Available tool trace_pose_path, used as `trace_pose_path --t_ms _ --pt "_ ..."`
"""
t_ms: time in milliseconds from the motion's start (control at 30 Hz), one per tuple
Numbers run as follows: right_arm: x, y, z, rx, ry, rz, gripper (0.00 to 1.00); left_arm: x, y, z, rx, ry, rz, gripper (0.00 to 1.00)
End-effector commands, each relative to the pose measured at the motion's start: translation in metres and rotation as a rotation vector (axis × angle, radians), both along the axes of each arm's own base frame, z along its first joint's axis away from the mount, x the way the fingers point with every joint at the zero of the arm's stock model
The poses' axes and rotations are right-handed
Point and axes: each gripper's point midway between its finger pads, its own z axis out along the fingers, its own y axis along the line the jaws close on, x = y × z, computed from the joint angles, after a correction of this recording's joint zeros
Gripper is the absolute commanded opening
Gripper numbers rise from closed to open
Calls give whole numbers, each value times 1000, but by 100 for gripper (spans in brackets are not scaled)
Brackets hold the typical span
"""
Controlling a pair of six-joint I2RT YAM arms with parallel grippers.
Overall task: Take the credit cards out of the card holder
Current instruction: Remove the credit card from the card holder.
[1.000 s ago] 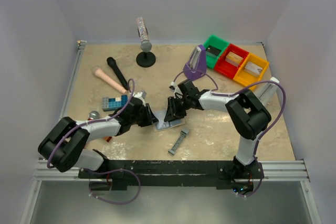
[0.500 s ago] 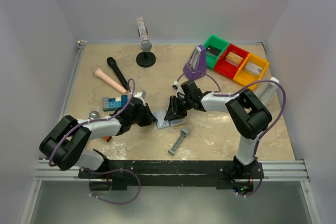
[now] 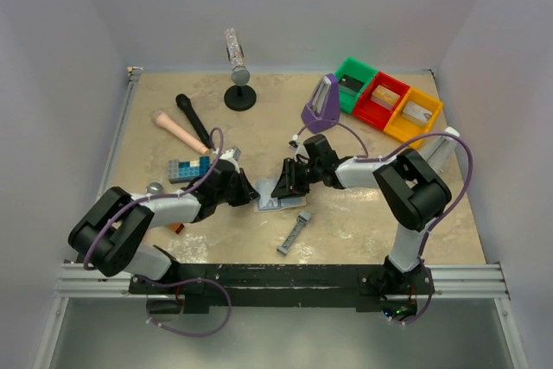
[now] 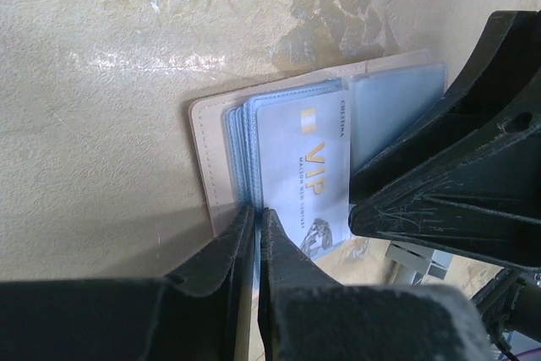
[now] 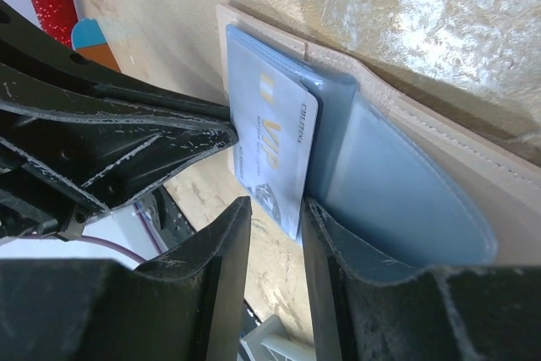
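Top external: left end effector (image 3: 249, 194) crept right, pinching card holder (image 3: 275, 206); right end effector (image 3: 283, 189), barely spread, straddles silver card (image 5: 270, 150) for extraction.

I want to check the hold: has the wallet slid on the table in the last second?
No. The wallet lies in the same place, just behind the grey bar, as it did one second ago.
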Motion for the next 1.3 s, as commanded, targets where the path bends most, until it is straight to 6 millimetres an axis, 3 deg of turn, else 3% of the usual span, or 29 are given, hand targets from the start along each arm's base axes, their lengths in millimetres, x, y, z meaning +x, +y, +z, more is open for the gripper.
trace_pose_path --t_ms 0,367,933,1267 --pt "14 9 27 72 -110 -19 36 -18 8 -25 61 66 -36 3" --pt "17 6 27 60 -127 -42 37 -20 7 -26 62 70 -47 0" --pt "21 19 40 190 -113 -34 36 -23 -4 -26 13 79 -91 0" --pt "18 22 32 174 -72 7 36 -21 -8 -26 -3 78 -96 0"
